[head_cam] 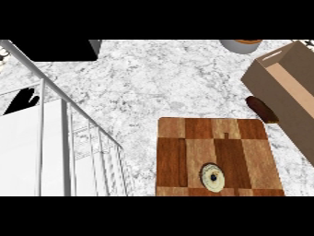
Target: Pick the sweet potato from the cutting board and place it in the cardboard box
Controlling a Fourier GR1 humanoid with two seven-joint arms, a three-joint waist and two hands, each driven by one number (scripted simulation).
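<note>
Sweet potato: the small, round, cream-faced sweet potato lies right of centre, on the cutting board.
Cutting board: the checkered wooden cutting board [235, 152] fills the lower centre and carries only the sweet potato.
Box: the open tan cardboard box [285, 92] runs down the right edge, opening upward.
Counter: white marbled stone countertop [159, 83].
Hands: you see only one black hand [25, 100] at the left edge, fingers up and straight, resting behind the white rail [64, 120]. Which hand it is, you cannot tell, nor the state of the other.
Step advice: bring your right hand over the potato, close across its narrow width, lift above the box's wall before moving right.
</note>
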